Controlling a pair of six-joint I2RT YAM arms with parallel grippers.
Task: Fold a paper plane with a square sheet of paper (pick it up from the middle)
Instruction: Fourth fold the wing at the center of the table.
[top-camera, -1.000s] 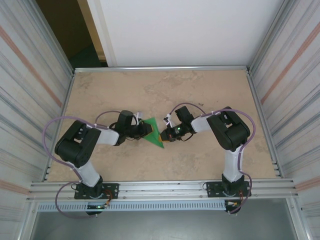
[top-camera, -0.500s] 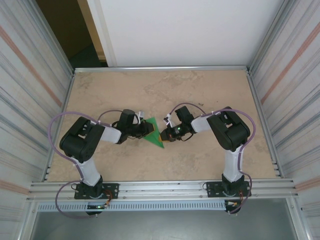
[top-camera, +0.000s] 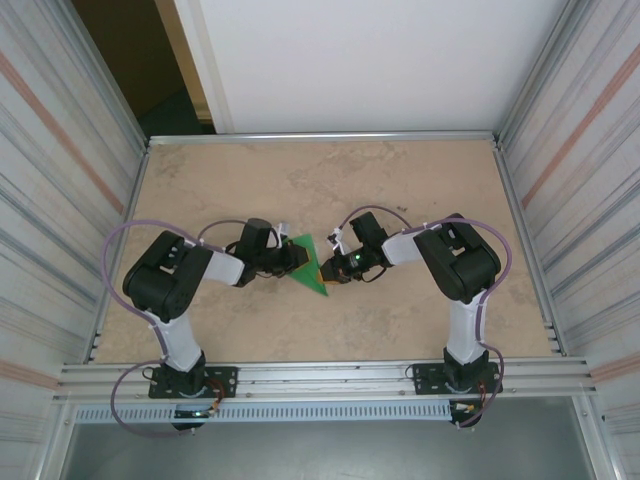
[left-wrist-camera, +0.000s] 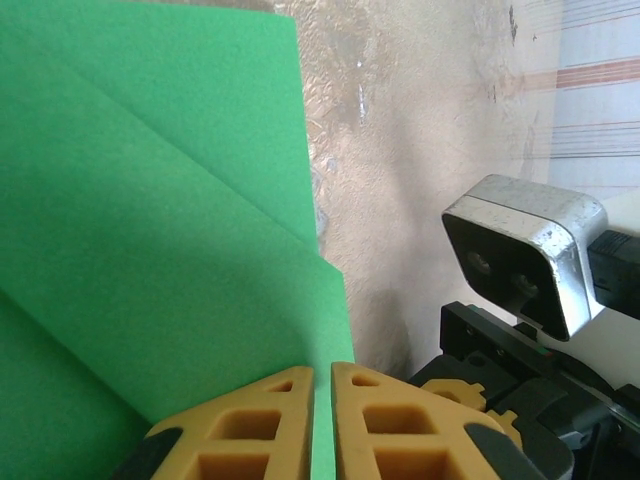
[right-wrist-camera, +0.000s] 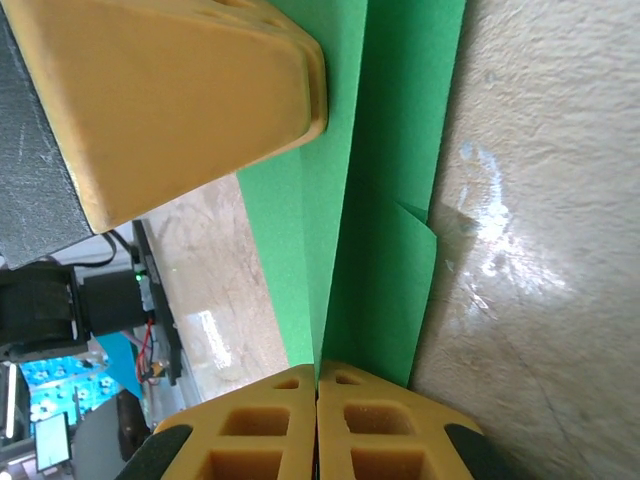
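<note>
left gripper (top-camera: 297, 258) rests its fingertips on top of the square sheet of paper (top-camera: 311, 266), reaching over it from 9 o'clock. its yellow pads (left-wrist-camera: 265, 410) are pressed nearly together, with a thin strip of green showing in the slit between them. right gripper (top-camera: 326, 268) comes in from 3 o'clock, its fingers closed tight, and a crease of the sheet runs straight into their seam, so it appears to nip the paper.

the sheet is already folded to a layered triangular outline, with its point toward 5 o'clock in the overhead view. it sits near the middle of the table (top-camera: 420, 180), between the two grippers.

the opposed holds look deliberate: with one side held down and the other clamped, the thin paper can neither slide nor spring open, and the layers remain aligned along the crease. the two grippers sit close together across the narrow sheet, which suits sharpening or setting a fold rather than carrying the sheet. the plane shape is not yet finished. whether the paper rests flat on the table or is slightly lifted cannot be told.
</note>
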